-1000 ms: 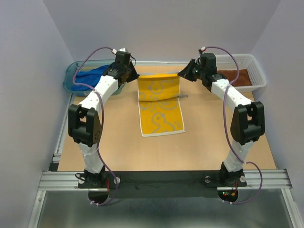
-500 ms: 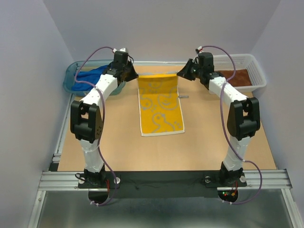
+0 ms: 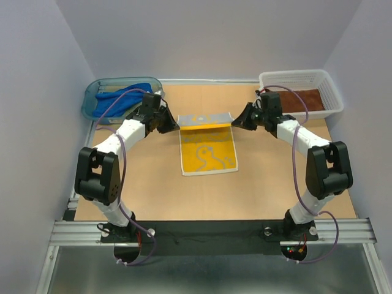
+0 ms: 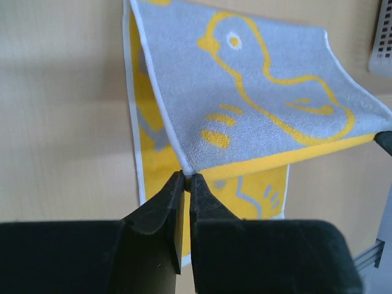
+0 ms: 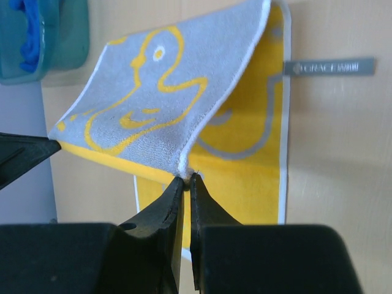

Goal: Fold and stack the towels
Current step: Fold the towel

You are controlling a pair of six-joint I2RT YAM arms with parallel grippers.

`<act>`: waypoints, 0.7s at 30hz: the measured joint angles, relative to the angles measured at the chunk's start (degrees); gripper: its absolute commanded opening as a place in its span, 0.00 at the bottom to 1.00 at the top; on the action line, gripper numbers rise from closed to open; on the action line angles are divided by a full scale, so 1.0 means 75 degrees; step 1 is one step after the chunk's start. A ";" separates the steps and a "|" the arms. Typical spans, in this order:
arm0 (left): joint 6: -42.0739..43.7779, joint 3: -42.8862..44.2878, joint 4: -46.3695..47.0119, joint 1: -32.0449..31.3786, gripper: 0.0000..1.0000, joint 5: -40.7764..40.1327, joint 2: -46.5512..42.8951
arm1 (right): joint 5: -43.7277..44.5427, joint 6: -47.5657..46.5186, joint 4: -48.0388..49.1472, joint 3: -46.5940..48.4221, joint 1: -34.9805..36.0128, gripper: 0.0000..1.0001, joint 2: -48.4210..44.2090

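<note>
The yellow towel (image 3: 208,153) with a duck pattern lies mid-table, its far edge lifted and turned toward me so the grey underside (image 3: 204,118) shows. My left gripper (image 3: 176,127) is shut on that edge's left corner (image 4: 187,166). My right gripper (image 3: 236,124) is shut on the right corner (image 5: 185,165). The raised flap (image 4: 245,92) hangs taut between both grippers above the flat part (image 5: 257,159). In the teal tub (image 3: 92,92) at the back left lies the blue towel (image 3: 119,101). The rust-brown towel (image 3: 303,100) rests in the white basket (image 3: 334,92) at the back right.
The towel's grey label (image 5: 331,67) sticks out on the table beside its right edge. The teal tub (image 5: 61,37) stands left of the towel and the white basket (image 4: 383,37) to its right. Grey walls close in the table on three sides.
Both grippers have come down and toward me with the towel's far edge, turning it over the flat part so the grey underside faces up.
</note>
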 measured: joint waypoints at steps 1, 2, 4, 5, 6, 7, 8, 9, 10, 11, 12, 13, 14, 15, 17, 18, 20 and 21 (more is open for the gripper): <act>-0.0047 -0.0198 0.0044 -0.0023 0.00 0.0052 -0.0105 | -0.0041 0.0026 0.0009 -0.0219 0.0000 0.01 -0.0111; -0.0079 -0.0370 0.0067 -0.0058 0.00 0.0070 -0.0195 | -0.0087 0.0055 -0.0015 -0.0463 0.0000 0.00 -0.0236; -0.0169 -0.0845 0.0239 -0.0157 0.00 0.0061 -0.0408 | -0.0163 0.0085 0.0020 -0.0796 -0.0003 0.00 -0.0391; -0.0239 -0.1084 0.0268 -0.0227 0.00 0.0061 -0.0542 | -0.0204 0.0102 0.0003 -0.0994 -0.0003 0.00 -0.0481; -0.0300 -0.1352 0.0341 -0.0300 0.00 0.0061 -0.0676 | -0.0233 0.0114 0.0015 -0.1174 -0.0003 0.00 -0.0565; -0.0373 -0.1594 0.0350 -0.0379 0.00 0.0052 -0.0810 | -0.0280 0.0140 -0.0006 -0.1381 -0.0003 0.00 -0.0664; -0.0434 -0.1801 0.0373 -0.0460 0.00 0.0041 -0.0921 | -0.0312 0.0157 -0.0020 -0.1524 -0.0003 0.01 -0.0737; -0.0475 -0.1920 0.0402 -0.0507 0.00 0.0017 -0.0988 | -0.0353 0.0169 -0.0029 -0.1722 -0.0003 0.00 -0.0851; -0.0527 -0.2087 0.0414 -0.0580 0.00 -0.0009 -0.1078 | -0.0385 0.0184 -0.0017 -0.1912 -0.0003 0.00 -0.0979; -0.0571 -0.2200 0.0428 -0.0635 0.00 -0.0044 -0.1157 | -0.0411 0.0187 -0.0029 -0.2043 -0.0003 0.01 -0.1067; -0.0618 -0.2355 0.0458 -0.0726 0.00 -0.0090 -0.1262 | -0.0434 0.0189 -0.0032 -0.2159 -0.0003 0.01 -0.1169; -0.0653 -0.2433 0.0490 -0.0766 0.00 -0.0146 -0.1317 | -0.0455 0.0198 -0.0006 -0.2259 -0.0003 0.00 -0.1244; -0.0685 -0.2547 0.0507 -0.0831 0.00 -0.0195 -0.1402 | -0.0487 0.0195 0.0000 -0.2393 -0.0003 0.00 -0.1352; -0.0699 -0.2640 0.0542 -0.0883 0.00 -0.0236 -0.1463 | -0.0527 0.0195 -0.0009 -0.2535 -0.0003 0.00 -0.1457; -0.0758 -0.2815 0.0560 -0.0997 0.00 -0.0306 -0.1574 | -0.0586 0.0189 -0.0003 -0.2789 -0.0003 0.01 -0.1647; -0.0784 -0.2926 0.0597 -0.1049 0.00 -0.0350 -0.1617 | -0.0609 0.0189 -0.0015 -0.2897 -0.0003 0.01 -0.1708; -0.0825 -0.3086 0.0612 -0.1142 0.00 -0.0391 -0.1684 | -0.0641 0.0187 -0.0009 -0.3019 -0.0003 0.01 -0.1749; -0.0863 -0.3159 0.0609 -0.1183 0.00 -0.0425 -0.1711 | -0.0656 0.0187 -0.0006 -0.3057 -0.0003 0.01 -0.1749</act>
